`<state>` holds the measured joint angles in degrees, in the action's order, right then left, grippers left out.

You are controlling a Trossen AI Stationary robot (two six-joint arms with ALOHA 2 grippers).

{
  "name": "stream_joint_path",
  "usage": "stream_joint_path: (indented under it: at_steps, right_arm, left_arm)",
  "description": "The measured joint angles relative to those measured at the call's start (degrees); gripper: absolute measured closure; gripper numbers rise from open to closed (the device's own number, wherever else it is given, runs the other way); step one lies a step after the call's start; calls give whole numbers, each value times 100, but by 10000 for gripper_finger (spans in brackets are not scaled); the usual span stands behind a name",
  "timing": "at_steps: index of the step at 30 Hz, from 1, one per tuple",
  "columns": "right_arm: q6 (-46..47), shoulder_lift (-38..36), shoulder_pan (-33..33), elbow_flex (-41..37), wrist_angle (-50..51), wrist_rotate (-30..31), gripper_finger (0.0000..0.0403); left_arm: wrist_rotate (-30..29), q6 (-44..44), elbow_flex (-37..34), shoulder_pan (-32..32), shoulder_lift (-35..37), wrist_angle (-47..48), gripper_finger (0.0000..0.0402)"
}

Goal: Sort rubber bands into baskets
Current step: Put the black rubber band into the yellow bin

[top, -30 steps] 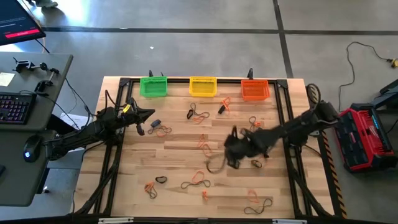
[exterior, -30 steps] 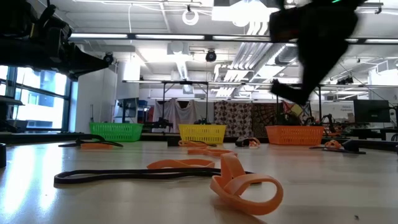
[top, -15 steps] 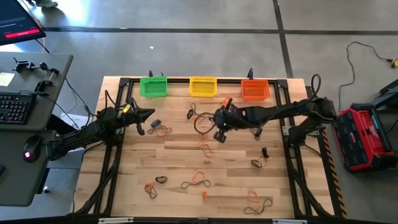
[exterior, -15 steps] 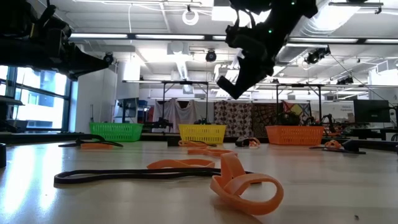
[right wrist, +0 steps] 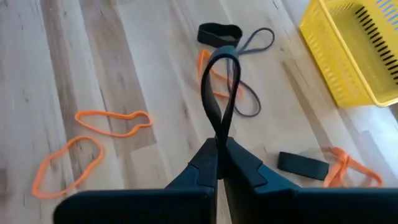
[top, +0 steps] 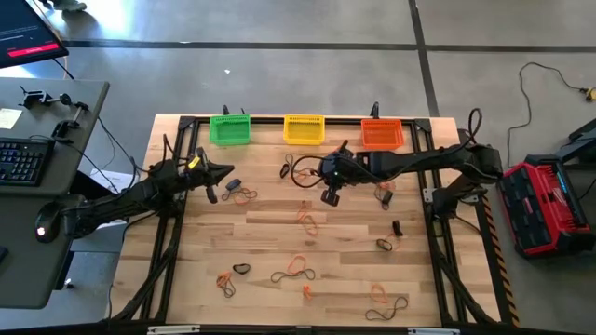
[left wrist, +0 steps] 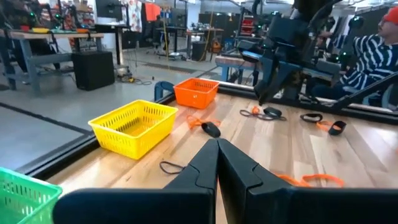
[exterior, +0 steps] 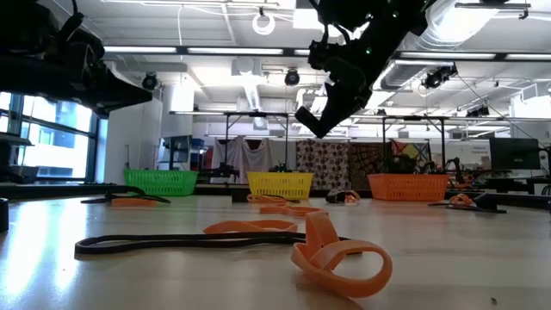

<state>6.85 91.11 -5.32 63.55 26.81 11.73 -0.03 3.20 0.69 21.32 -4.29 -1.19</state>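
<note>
Three baskets stand along the table's far edge: green, yellow and orange. Orange and black rubber bands lie scattered on the wood, among them a tangle near the yellow basket. My right gripper reaches in from the right, high above the table in the low view, just near of the yellow basket. It is shut on a black rubber band. My left gripper is shut and empty, held above the table's far left, near the green basket. My right gripper pinches one end of the black band between its two fingers. The rest of the band sticks out past the fingertips as a narrow loop, clear of the table. The fingers slant down toward the table's left.
Loose bands lie at the left, the middle and along the near edge. A black frame runs round the table. A person in a striped sleeve sits beyond the table. A desk with a keyboard stands at left.
My right gripper has risen from the table's middle right and gone toward the far left, to just near of the yellow basket, staying shut. The black band has come up with it, lifted clear of the wood.
</note>
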Motion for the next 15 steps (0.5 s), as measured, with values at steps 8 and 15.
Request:
stream_joint_path:
  at_steps: [8,15]
  right_arm:
    - [-866,2,-279,0,-238,281,403]
    - [-1344,52,-1194,175,-401,122,403]
  left_arm:
    - [92,-597,0,0,-82,2,401]
    - [93,-647,0,0,-82,2,402]
